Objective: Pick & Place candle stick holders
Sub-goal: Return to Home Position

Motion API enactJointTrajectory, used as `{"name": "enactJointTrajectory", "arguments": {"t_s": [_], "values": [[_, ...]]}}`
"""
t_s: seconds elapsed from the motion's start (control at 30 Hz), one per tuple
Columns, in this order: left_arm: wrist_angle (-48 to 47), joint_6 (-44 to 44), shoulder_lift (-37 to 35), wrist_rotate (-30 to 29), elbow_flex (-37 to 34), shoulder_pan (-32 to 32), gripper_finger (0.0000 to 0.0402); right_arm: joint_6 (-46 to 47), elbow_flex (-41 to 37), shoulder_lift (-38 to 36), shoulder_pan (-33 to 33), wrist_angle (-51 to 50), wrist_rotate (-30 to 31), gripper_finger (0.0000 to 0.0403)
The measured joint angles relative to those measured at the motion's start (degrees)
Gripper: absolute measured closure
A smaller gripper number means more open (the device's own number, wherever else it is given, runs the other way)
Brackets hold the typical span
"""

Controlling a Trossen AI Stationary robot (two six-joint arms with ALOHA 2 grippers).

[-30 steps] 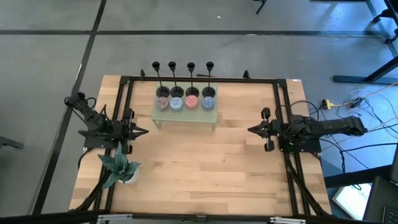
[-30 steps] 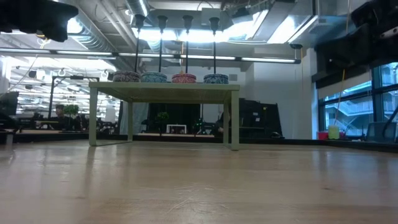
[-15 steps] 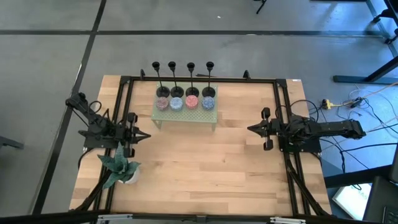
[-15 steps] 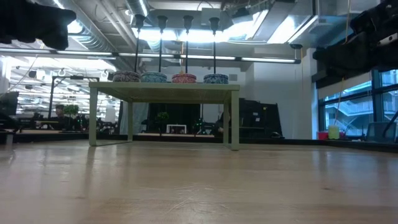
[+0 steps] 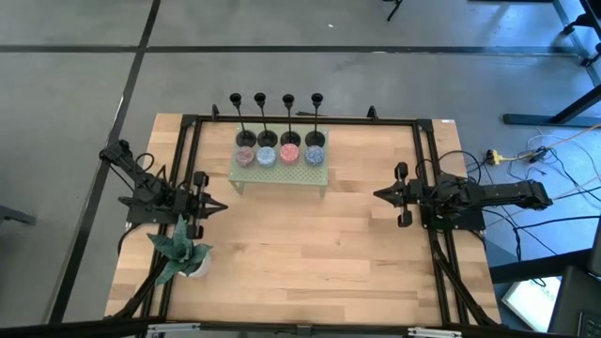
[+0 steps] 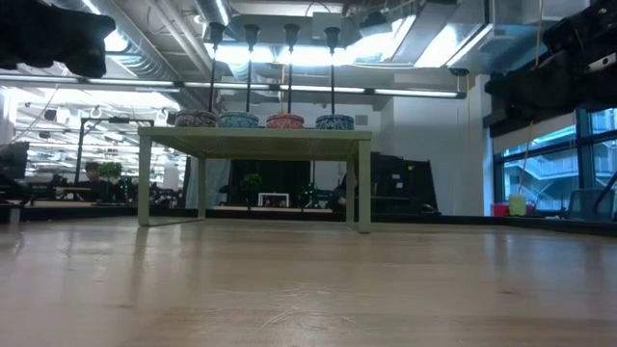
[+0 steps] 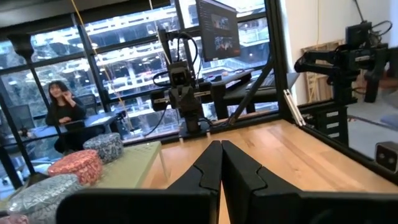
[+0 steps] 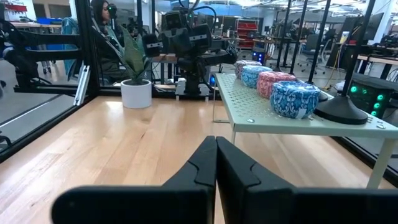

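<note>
At the left edge of the wooden table (image 5: 310, 253) we see the left gripper (image 5: 218, 204) held well above the table top beside the black frame, pointing toward the middle of the table; in its wrist view the two dark fingers (image 7: 208, 168) are pressed together with nothing between them. Just in front of that arm stands a small green plant (image 5: 181, 252) in a white pot, near the table's left front corner. Toward the back and middle of the table we find the pale green perforated shelf (image 5: 282, 173), a low stand on four legs. The four candle stick holders (image 5: 260, 98) stand upright in a row along its rear edge, their round bases on the shelf top and their thin stems rising to small cups; from table height they show as four evenly spaced black stems (image 6: 251, 63). In front of them, also in a row on the shelf, sit four speckled candles (image 5: 266, 157): a greyish red one, a light blue one, a pink one and a blue one. In the right wrist view one black holder base (image 8: 339, 111) lies just behind the blue candle (image 8: 294, 98). At the right edge we see the right gripper (image 5: 377, 196), level with the left one and facing it, well apart from the shelf; its fingers (image 8: 202, 165) are likewise closed on each other and hold nothing.
</note>
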Motion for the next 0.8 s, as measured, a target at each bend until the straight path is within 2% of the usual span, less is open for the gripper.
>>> {"name": "enactJointTrajectory", "arguments": {"t_s": [0.17, 0.8], "values": [[0.0, -4.7, 0.0, -0.2, 0.0, 0.0, 0.0397, -0.1, 0.0, 0.0, 0.0, 0.0, 0.0, 0.0395], [-0.2, -4.9, 0.0, -0.2, 0.0, 0.0, 0.0395, -0.2, 0.0, 0.0, 0.0, -0.2, 0.0, 0.0395]]}}
